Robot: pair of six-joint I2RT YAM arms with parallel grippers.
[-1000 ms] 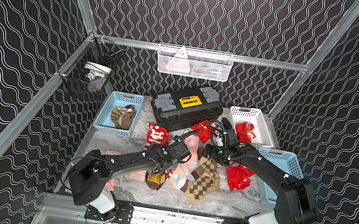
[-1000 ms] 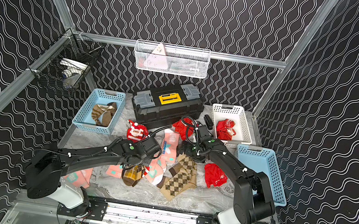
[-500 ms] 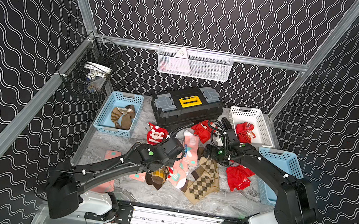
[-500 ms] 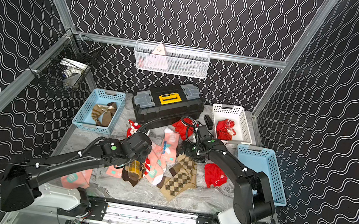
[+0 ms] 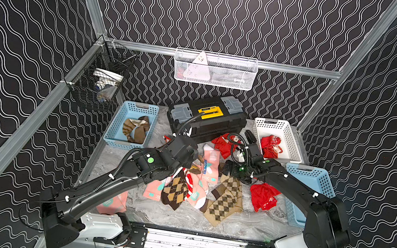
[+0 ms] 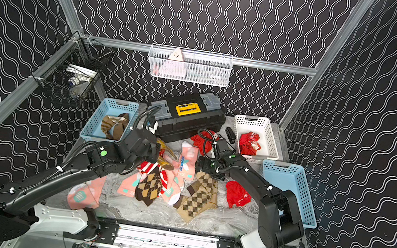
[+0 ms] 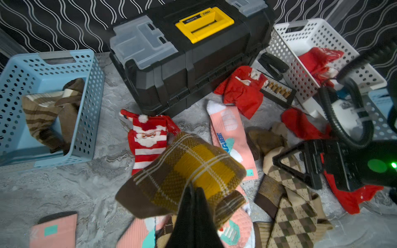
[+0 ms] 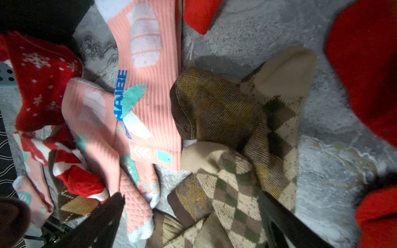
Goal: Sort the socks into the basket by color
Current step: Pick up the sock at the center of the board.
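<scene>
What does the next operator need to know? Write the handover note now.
Left gripper: shut on the mustard plaid sock, held above the pile.
Right gripper: open, holding nothing, over the argyle socks.
Done: brown socks in the back blue basket; red socks in the white basket.
Left: pink socks, argyle socks, Santa sock and loose red socks on the table; the near blue basket shows no socks.
</scene>
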